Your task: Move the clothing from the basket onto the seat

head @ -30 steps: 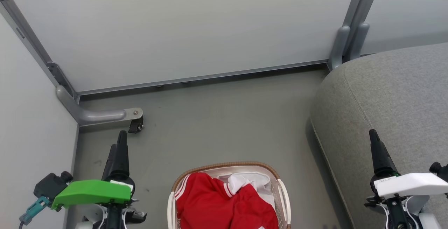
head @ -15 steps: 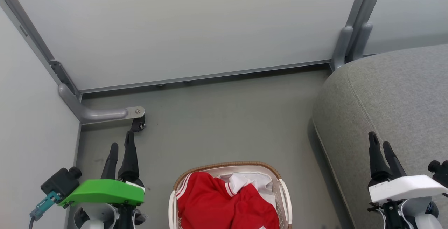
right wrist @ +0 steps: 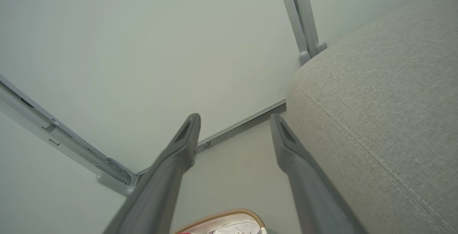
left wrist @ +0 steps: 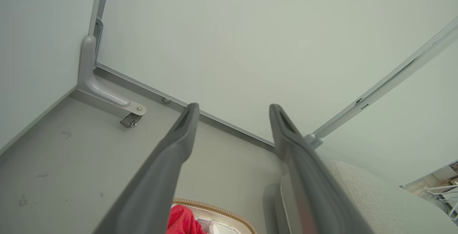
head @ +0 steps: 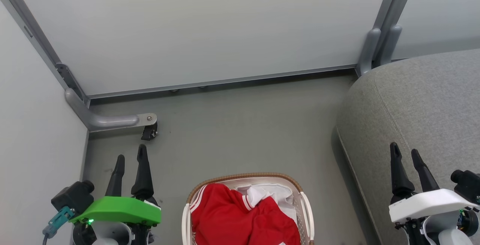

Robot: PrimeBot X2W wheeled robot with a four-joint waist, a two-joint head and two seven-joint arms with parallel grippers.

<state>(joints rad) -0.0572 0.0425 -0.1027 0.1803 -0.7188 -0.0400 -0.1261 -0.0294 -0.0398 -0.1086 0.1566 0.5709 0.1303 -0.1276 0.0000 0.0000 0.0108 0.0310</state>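
Note:
The red clothing (head: 232, 217) with thin white stripes lies heaped in the white basket (head: 245, 177) with a brown woven rim, on the floor at the bottom centre of the head view. A white cloth shows beside it inside. The grey seat (head: 423, 106) fills the right side. My left gripper (head: 130, 158) is open to the left of the basket, above the floor, holding nothing. My right gripper (head: 405, 151) is open in front of the seat's rounded edge, empty. The left wrist view shows a bit of clothing (left wrist: 181, 221) and basket rim (left wrist: 214, 208); the seat (right wrist: 386, 94) fills the right of the right wrist view.
Pale partition panels stand behind and to the left. A grey bracket foot with a small caster (head: 149, 132) juts onto the grey floor just beyond my left gripper. A grey post (head: 378, 42) rises behind the seat's corner. Bare floor lies between basket and panels.
Both wrists have turned, so each gripper's two fingers now show apart instead of in line. The head camera has shifted slightly. The basket and clothing have not moved.

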